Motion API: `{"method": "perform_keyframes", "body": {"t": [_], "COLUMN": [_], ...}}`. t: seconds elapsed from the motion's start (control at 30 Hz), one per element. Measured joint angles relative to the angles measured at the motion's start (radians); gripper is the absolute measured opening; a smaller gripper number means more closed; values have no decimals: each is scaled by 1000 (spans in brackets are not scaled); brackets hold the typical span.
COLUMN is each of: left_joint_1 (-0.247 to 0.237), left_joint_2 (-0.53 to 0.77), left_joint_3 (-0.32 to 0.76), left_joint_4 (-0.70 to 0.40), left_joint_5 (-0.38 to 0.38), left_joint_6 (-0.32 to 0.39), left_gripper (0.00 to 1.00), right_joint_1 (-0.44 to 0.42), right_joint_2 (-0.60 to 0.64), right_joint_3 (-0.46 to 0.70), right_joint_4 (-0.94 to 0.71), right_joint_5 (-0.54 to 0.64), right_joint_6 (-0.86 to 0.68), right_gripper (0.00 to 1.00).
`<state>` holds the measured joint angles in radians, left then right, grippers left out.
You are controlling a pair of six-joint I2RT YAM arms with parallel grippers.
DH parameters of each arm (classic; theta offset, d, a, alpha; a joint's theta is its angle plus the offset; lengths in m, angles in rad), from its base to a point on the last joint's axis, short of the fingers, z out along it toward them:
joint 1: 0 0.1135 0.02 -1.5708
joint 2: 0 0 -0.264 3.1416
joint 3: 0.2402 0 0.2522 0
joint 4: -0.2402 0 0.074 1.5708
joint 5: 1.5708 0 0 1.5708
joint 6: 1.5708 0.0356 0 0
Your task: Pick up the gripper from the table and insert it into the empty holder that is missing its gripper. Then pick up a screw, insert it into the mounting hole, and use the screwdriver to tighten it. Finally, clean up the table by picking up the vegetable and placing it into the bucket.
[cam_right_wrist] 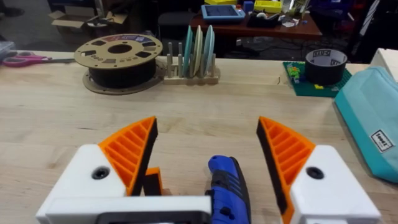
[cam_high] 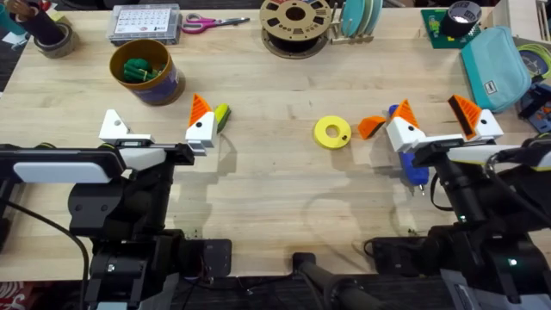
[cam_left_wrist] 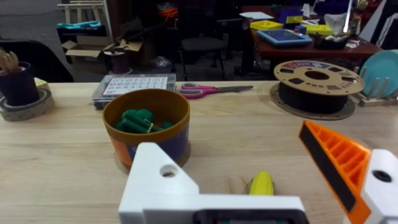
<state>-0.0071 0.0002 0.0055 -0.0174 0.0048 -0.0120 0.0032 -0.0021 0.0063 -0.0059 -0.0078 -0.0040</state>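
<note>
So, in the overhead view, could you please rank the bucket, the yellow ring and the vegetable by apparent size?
1. Bucket, clearly the largest.
2. Yellow ring.
3. Vegetable, smallest, though the left hand partly hides it.

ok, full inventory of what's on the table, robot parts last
bucket: 1, tan rim, blue wall, far left, dark green pieces inside
vegetable: 1, yellow-green, beside left end effector
yellow ring: 1, centre
gripper: 1, loose orange tip, right of ring
screwdriver: 1, blue, under right end effector
scissors: 1, pink handles, far edge
filament spool: 1, far centre
teal pouch: 1, far right
tape roll: 1, black, far right
left end effector: open, one white holder lacks tip
right end effector: open, both tips orange
</note>
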Motion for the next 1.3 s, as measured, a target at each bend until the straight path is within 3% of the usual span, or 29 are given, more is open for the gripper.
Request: {"method": "perform_keyframes", "body": {"t": [0.33, 0.6, 0.77, 0.93, 1.3], "left_joint_1": [0, 0, 0, 0, 0], "left_joint_2": [0, 0, 35, 190, 704], "left_joint_3": [0, 51, 244, 481, 885], "left_joint_4": [11, -17, -102, -267, -657], "left_joint_5": [0, 0, -1, -1, -1], "left_joint_6": [0, 0, 0, 1, 4], "left_gripper": [985, 986, 985, 985, 984], "right_joint_1": [0, -2, -2, -2, -2], "right_joint_2": [0, 2, 7, 94, 530], "right_joint_3": [0, 18, 156, 389, 790], "right_joint_4": [11, 219, 137, -54, -490], "right_joint_5": [0, 0, 0, 0, 0], "right_joint_6": [0, 0, 0, 0, 0], "right_gripper": [997, 997, 998, 997, 997]}}
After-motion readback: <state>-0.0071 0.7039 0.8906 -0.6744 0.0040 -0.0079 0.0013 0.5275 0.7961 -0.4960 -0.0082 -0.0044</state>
